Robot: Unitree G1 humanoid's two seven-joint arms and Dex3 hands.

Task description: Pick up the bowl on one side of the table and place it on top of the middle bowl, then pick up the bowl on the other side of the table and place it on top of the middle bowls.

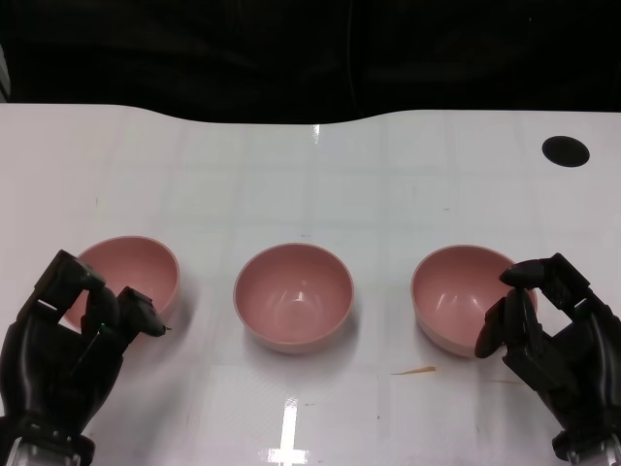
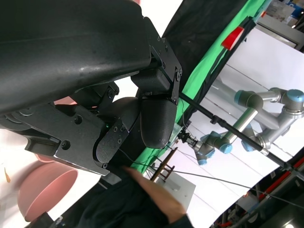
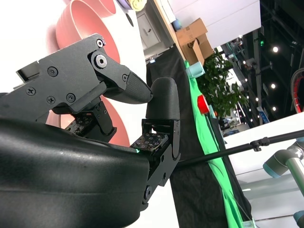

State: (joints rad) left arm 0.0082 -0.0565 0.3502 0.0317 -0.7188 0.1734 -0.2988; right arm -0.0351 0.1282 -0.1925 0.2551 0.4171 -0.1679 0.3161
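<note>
White table [image 1: 310,175] carries three pink bowls in a row; left hand [image 1: 68,340] and right hand [image 1: 553,330] hover closed, empty, beside the left bowl [image 1: 136,267] and right bowl [image 1: 456,291].

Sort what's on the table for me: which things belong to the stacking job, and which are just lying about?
Job:
left bowl, by the left hand
middle bowl
right bowl, by the right hand

Lying about:
black round spot at the table's far right
small brown smear near the right bowl

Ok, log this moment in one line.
stage: pre-grasp | left hand: at left bowl | right hand: at right bowl | middle bowl: unstacked
</note>
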